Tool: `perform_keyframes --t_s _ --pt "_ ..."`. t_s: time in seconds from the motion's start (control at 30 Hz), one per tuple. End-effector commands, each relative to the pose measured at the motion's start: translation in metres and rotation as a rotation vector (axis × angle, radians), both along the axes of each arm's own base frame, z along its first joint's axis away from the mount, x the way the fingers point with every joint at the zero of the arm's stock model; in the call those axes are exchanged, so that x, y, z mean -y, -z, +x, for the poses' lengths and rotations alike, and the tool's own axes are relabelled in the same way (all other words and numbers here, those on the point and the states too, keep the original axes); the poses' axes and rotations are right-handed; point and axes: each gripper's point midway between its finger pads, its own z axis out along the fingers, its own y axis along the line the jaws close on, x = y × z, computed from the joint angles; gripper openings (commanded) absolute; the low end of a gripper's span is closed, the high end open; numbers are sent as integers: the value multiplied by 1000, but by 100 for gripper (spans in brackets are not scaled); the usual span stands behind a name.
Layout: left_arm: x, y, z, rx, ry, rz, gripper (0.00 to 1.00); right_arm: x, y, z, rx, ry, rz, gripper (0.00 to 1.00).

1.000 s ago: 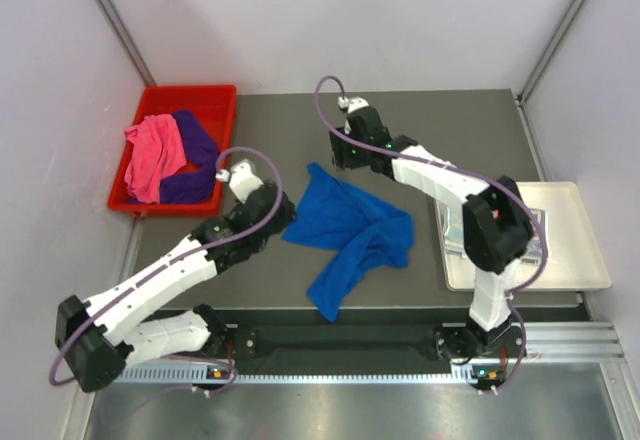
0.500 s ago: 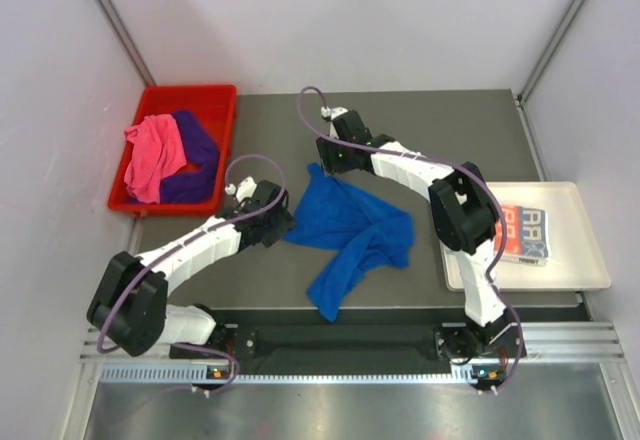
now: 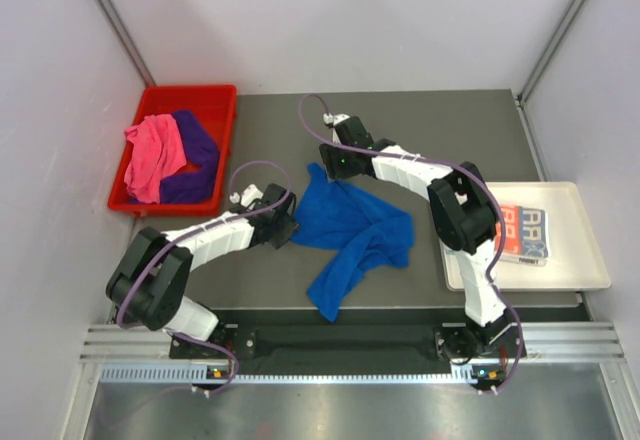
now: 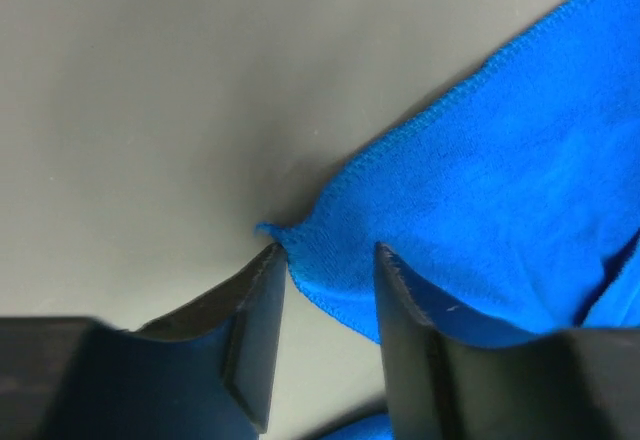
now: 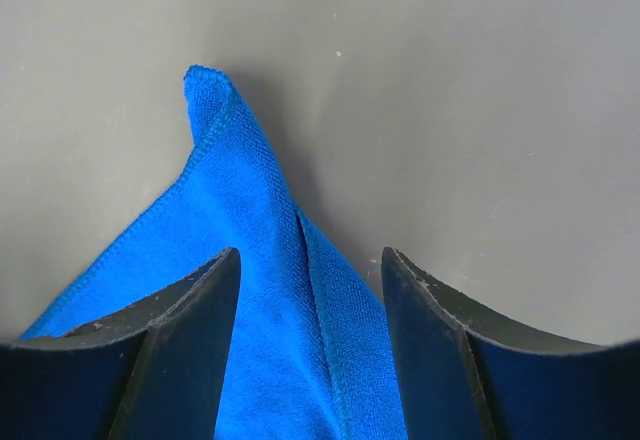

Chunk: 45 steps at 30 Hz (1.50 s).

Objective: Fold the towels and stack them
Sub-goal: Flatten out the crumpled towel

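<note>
Starting at the left, we are seeing the red bin (image 3: 222, 100) at the far left of the table (image 3: 440, 125), holding the pink towel (image 3: 150, 155) and the purple towel (image 3: 197, 140) in a heap. Next, the left hand (image 4: 328, 260) is sitting low at the left corner of the royal blue towel (image 3: 355, 225). Its jaws are parted narrowly, with the hemmed corner lying between them and the tip just at the left finger.

The towel is lying crumpled in the middle of the table, its long axis running from a far corner down toward the near edge. The right hand (image 5: 310, 260) is hovering at that far corner with its jaws parted wider, and the folded tip is pointing away beyond the fingertips. Each hand is nearest its own corner, so we are judging that the next move calls for closing on both. Farthest right, the printed towel (image 3: 522, 233) is lying folded on the white tray (image 3: 585, 260).

Against a second ago, both arms are reaching lower and closer. The left hand was standing off nearer the bin, the right hand was farther back, and the right arm was partly hiding the printed towel. The royal blue towel is lying as it did.
</note>
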Motion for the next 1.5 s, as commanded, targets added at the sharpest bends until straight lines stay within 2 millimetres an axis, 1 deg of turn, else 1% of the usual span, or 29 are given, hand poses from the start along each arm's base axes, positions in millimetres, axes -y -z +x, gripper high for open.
perform_keyframes --t_s 0.0,0.13,0.17,0.23,0.27,0.37,0.4,0.43,0.47,0.5,0.53,0.63,0.67,0.7,0.77,0.8,0.83,0.87,0.9,1.03,1.07,1.1,1.13,1.17,1.2,1.33,1.37,1.4,1.47 --pt "1 -4 12 33 -58 -22 41 0 -39 10 87 -1 51 58" --pt "-1 2 9 17 -60 -11 24 1 -39 12 88 2 52 59" --pt "-2 1 9 18 -61 -10 14 0 -41 12 91 1 55 59" --pt "-2 0 7 12 -54 -11 3 -1 -40 13 91 -2 56 59" --pt "-3 -1 6 15 -53 -10 0 -1 -42 14 94 -5 57 59" --pt "-13 -10 0 24 -67 5 0 -3 -41 15 93 -12 59 59" --pt "-17 -13 -1 27 -76 12 0 -3 -37 14 84 -14 55 59" --pt "-21 -24 -1 51 -86 9 0 -5 -37 14 84 -19 59 59" --pt "-31 -25 -8 34 -101 41 0 -6 -37 15 84 -24 61 59" --pt "-36 -29 -10 40 -113 51 0 -8 -36 15 81 -29 66 59" --pt "-41 -39 -12 62 -124 49 0 -10 -34 15 77 -35 72 59" --pt "-57 -44 -24 72 -151 63 0 -17 -31 16 67 -49 81 59" --pt "-61 -42 -29 58 -157 67 0 -20 -34 19 75 -52 86 59" --pt "-63 -43 -32 58 -160 62 0 -23 -27 17 61 -60 79 59" --pt "-66 -42 -38 42 -166 66 0 -29 -30 20 71 -71 83 59" --pt "-69 -40 -43 26 -168 72 0 -31 -25 21 69 -75 78 59" --pt "-69 -41 -46 23 -168 62 0 -35 -24 20 69 -84 75 59" --pt "-70 -42 -48 23 -173 58 0 -39 -29 23 81 -91 80 59" --pt "-71 -41 -51 18 -176 58 0 -41 -23 23 75 -98 73 59" --pt "-74 -42 -54 23 -188 49 0 -61 -20 21 97 -164 54 61" --pt "-74 -42 -55 22 -190 46 0 -67 -23 22 111 -178 54 61" --pt "-73 -40 -55 16 -189 45 0 -70 -15 21 106 -192 39 61" --pt "-72 -40 -54 22 -187 37 0 -77 -15 18 119 -216 28 61" --pt "-71 -39 -54 19 -187 31 0 -82 -18 20 134 -227 29 61" --pt "-70 -38 -54 17 -186 29 0 -86 -14 19 138 -233 22 61" --pt "-69 -37 -53 18 -183 26 0 -108 -16 13 201 -280 -7 62" --pt "-69 -37 -52 23 -187 24 0 -112 -18 14 212 -280 -5 62" --pt "-68 -37 -52 25 -183 18 0 -115 -14 13 227 -306 -31 63" --pt "-68 -37 -52 25 -182 13 0 -123 -17 13 256 -302 -49 63"
